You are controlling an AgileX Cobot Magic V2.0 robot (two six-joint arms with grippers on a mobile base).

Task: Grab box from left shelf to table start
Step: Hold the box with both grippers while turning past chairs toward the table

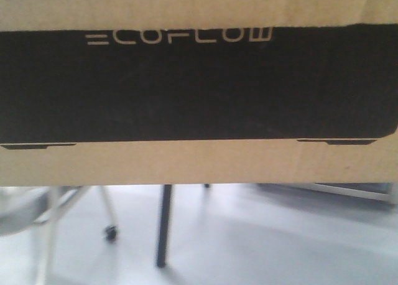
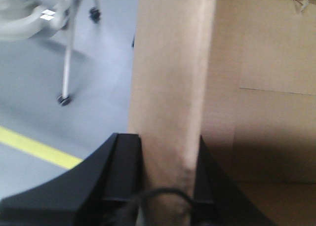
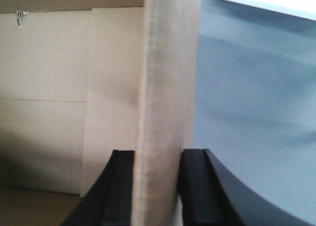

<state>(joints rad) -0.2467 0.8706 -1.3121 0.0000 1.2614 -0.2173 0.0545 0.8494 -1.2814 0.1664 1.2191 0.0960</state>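
The box (image 1: pixel 199 163), brown cardboard with a black ECOFLOW panel, fills the upper two thirds of the front view and hangs above the floor. In the left wrist view my left gripper (image 2: pixel 165 137) is shut on an upright cardboard wall of the box (image 2: pixel 173 63), one black finger on each side. In the right wrist view my right gripper (image 3: pixel 158 151) is shut on the opposite wall of the box (image 3: pixel 168 63) in the same way. The box's open inside shows in both wrist views. A white flat edge (image 3: pixel 276 1), possibly the table, crosses the top right corner. The left shelf is out of view.
Below the box lies grey floor with a thin dark leg (image 1: pixel 165 226) and a chair on castors (image 1: pixel 111 233) to the left. A yellow floor line (image 2: pixel 39 147) runs past the left gripper. A pale rail (image 1: pixel 348 191) sits low on the right.
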